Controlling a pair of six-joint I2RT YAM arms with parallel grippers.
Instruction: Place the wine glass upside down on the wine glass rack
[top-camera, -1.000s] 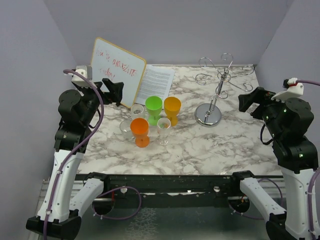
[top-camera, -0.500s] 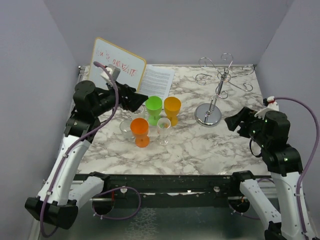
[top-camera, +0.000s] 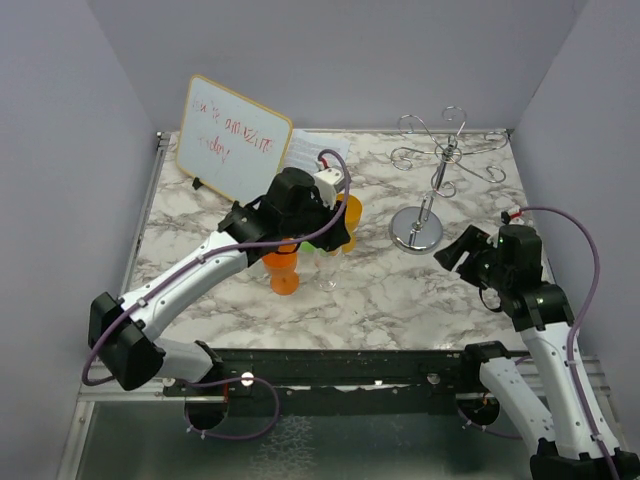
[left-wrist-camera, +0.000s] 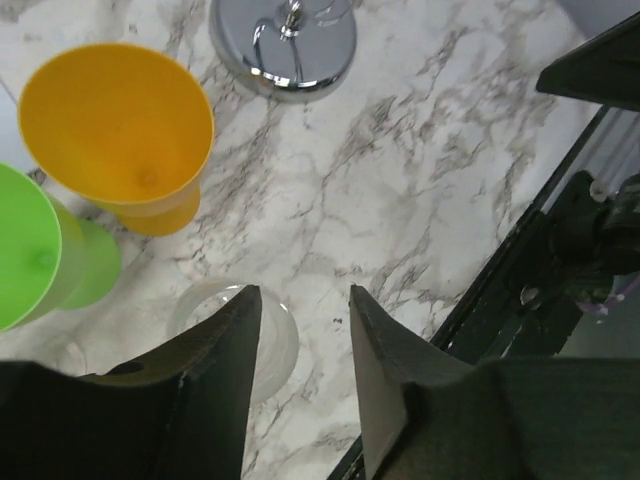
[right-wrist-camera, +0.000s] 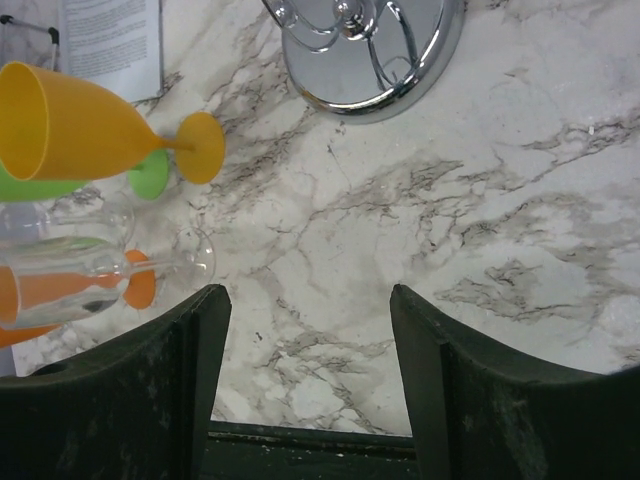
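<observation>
The chrome wine glass rack (top-camera: 436, 165) stands at the back right on its round disc base (left-wrist-camera: 285, 45) (right-wrist-camera: 372, 50). A clear wine glass (top-camera: 328, 279) (right-wrist-camera: 85, 276) stands upright in front of the coloured cups. My left gripper (top-camera: 335, 236) (left-wrist-camera: 300, 300) hovers right over it, tilted more sideways than down. The jaws are open and narrow, with part of the clear glass showing between them. The left finger (left-wrist-camera: 215, 370) overlaps the glass rim (left-wrist-camera: 277, 345). My right gripper (top-camera: 455, 250) (right-wrist-camera: 308, 300) hangs open and empty over bare marble, near and right of the rack base.
Orange (top-camera: 283, 266), yellow (left-wrist-camera: 115, 125) and green (left-wrist-camera: 30, 245) plastic goblets crowd round the clear glass. Another clear glass (right-wrist-camera: 60, 225) stands beside them. A whiteboard (top-camera: 232, 150) and a printed sheet (top-camera: 305, 150) lie at the back left. The table's black front rail (top-camera: 330, 365) runs below.
The left arm swung from beside the whiteboard to above the cups, and its jaws narrowed. The right arm dropped and moved in toward the rack base, its jaws closing a little.
</observation>
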